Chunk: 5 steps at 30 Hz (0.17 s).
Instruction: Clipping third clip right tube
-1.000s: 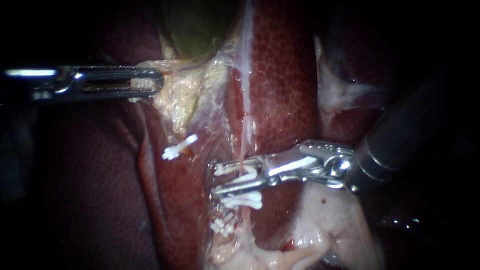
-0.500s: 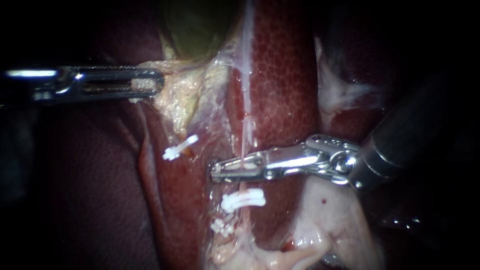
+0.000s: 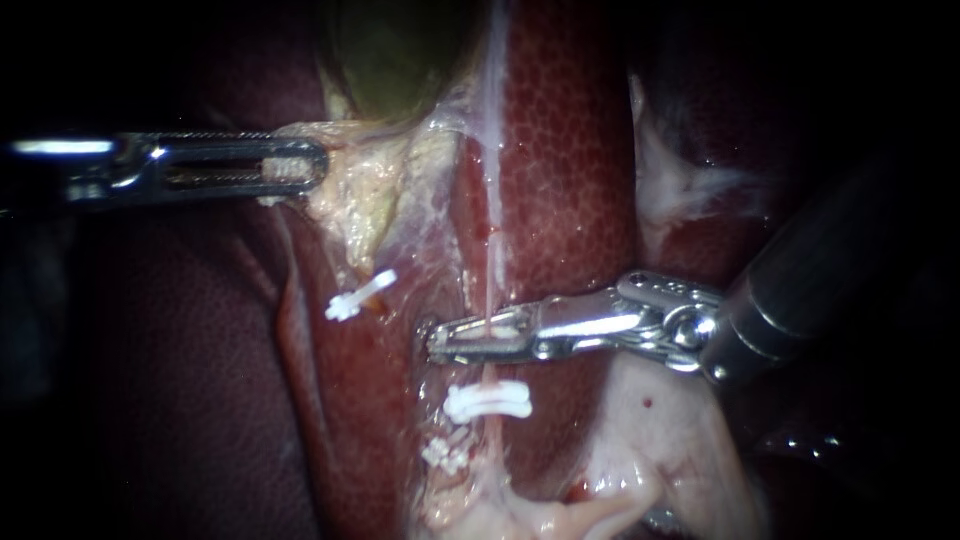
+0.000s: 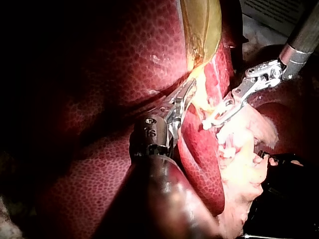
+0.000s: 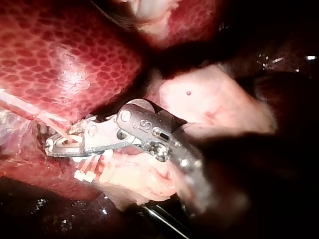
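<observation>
Since a second ago the jaws of the right tool (image 3: 435, 342) are no longer spread astride the right tube (image 3: 491, 270). They now lie narrow, squeezed on the third clip (image 3: 490, 324) with the tube inside it. This is just above the lower clip (image 3: 487, 401), and the liver (image 3: 570, 180) lies behind. The left tool (image 3: 318, 166) has not shifted. Its jaws are clamped on the pale tissue (image 3: 350, 185) below the gallbladder (image 3: 390, 50), holding it out to the side.

The step in hand looks like the firing squeeze itself. Next, I judge, the right jaws must open without dragging the tube and back straight off, so the clip stays seated across it.
</observation>
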Tool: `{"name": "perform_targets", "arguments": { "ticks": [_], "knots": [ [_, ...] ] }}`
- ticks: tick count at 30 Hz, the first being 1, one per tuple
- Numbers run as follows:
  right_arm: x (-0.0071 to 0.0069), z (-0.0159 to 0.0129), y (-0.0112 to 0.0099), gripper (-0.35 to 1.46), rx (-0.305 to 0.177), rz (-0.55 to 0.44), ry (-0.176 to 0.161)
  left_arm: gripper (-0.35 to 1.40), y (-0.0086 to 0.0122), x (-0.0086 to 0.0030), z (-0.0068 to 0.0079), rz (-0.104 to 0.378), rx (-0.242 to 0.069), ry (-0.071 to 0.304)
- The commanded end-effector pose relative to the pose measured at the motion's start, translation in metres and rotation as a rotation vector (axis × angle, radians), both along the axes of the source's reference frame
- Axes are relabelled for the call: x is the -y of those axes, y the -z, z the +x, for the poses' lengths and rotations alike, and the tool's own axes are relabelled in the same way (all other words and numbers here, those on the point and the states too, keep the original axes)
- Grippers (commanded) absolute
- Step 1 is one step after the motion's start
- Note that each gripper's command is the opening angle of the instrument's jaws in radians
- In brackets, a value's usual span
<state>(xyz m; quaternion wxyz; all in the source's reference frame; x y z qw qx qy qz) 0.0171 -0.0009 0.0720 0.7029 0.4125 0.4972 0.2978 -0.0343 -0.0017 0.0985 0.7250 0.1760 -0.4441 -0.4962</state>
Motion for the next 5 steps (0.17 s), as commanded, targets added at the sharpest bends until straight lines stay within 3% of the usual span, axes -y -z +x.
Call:
{"name": "perform_targets", "arguments": {
  "ticks": [1,5],
  "knots": [
    [0.0000,0.0000,0.0000,-0.35,0.001,0.006,-0.001,-0.21,0.0000,0.0000,0.0000,0.000,0.000,0.000],
    [-0.0001,0.0000,0.0000,-0.35,0.001,0.013,0.000,-0.21,0.0000,0.0000,0.0000,0.000,0.000,0.000]
  ]
}}
